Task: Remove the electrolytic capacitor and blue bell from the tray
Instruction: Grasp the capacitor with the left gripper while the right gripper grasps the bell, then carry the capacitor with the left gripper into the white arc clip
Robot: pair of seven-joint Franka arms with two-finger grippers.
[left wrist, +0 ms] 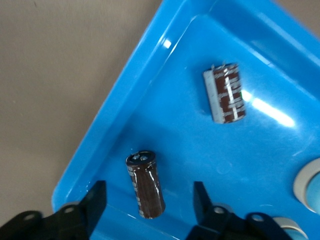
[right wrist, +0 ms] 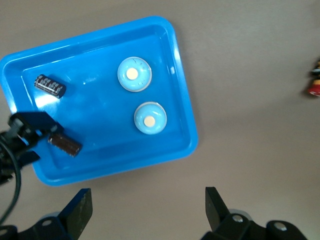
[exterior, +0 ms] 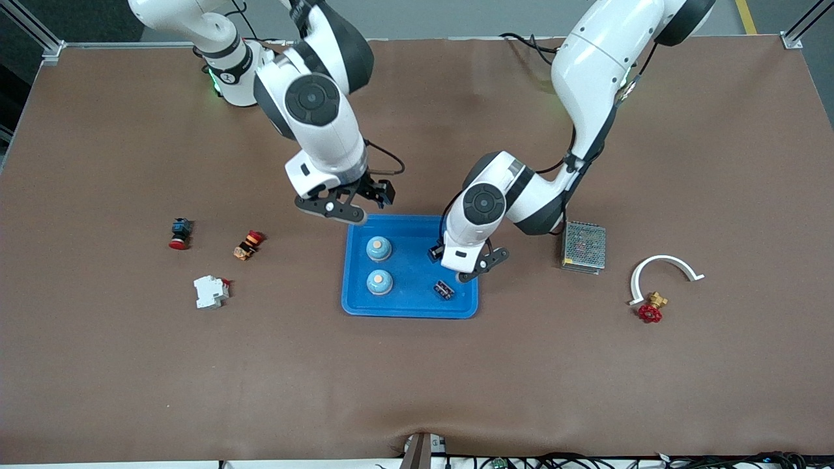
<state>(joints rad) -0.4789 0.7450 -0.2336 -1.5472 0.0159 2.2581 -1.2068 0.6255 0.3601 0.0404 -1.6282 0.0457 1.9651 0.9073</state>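
Observation:
A blue tray [exterior: 410, 306] lies mid-table. Two light-blue bells [exterior: 378, 247] [exterior: 379, 281] stand in it toward the right arm's end. One dark capacitor [exterior: 444, 289] lies in the tray corner nearer the front camera. My left gripper [exterior: 461, 262] is low over the tray, open. In the left wrist view [left wrist: 148, 202] a second capacitor [left wrist: 146, 185] lies on the tray floor between the fingers, untouched; the first capacitor [left wrist: 226, 95] lies beside it. My right gripper [exterior: 352, 213] is open and empty over the tray's rim; in the right wrist view [right wrist: 147, 205] it shows both bells [right wrist: 133, 74] [right wrist: 150, 118].
Toward the right arm's end lie a red push button [exterior: 180, 233], an orange-red switch [exterior: 248, 245] and a white breaker [exterior: 210, 291]. Toward the left arm's end lie a metal power supply [exterior: 584, 245], a white curved piece [exterior: 664, 268] and a red valve [exterior: 651, 310].

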